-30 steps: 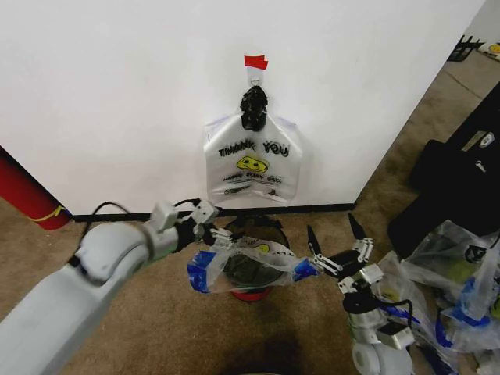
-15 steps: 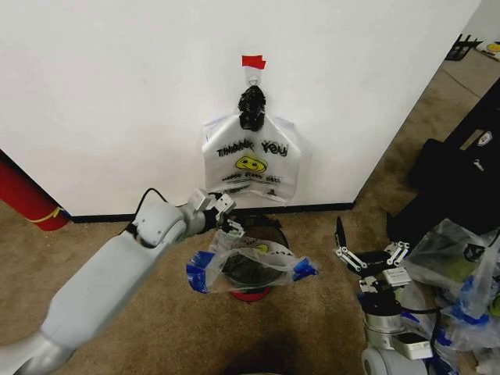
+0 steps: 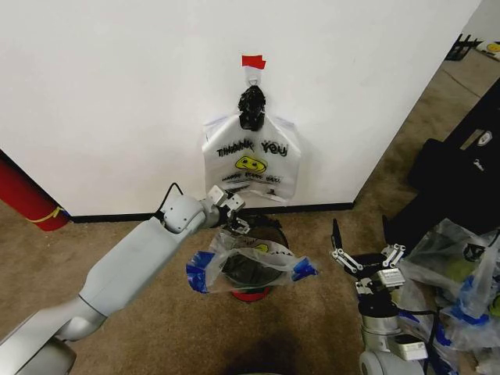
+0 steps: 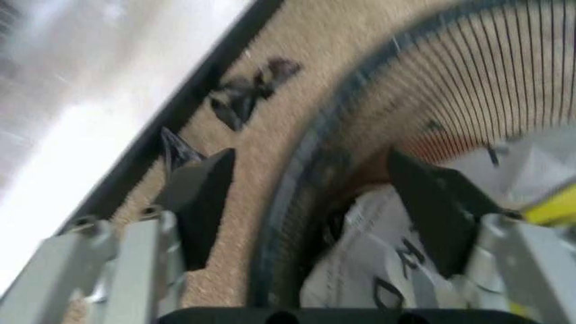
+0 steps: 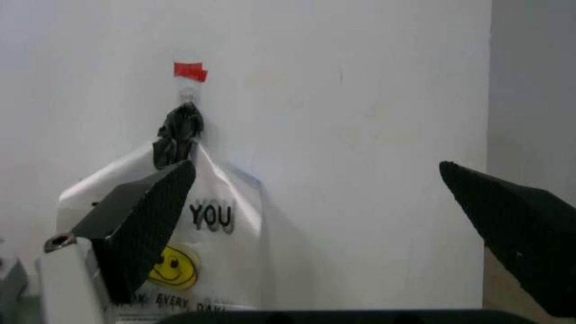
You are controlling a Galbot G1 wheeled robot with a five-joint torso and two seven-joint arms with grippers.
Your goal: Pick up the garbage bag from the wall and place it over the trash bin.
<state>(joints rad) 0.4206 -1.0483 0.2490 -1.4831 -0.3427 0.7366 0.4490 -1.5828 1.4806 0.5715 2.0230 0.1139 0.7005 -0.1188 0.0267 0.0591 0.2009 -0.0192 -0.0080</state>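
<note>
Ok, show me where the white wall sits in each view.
Head view: the white wall fills the background, above the black baseboard.
Left wrist view: the wall is the pale blur beyond the baseboard, across the carpet from the trash bin.
Right wrist view: the wall spans the whole background.
Shared landmark: the red tape strip, in the head and right wrist views.

Thin crinkly plastic garbage bag (image 3: 248, 266); black wire-mesh trash bin (image 4: 423, 121); smooth matt wall (image 3: 117, 94); rough carpet floor (image 3: 156, 328).
</note>
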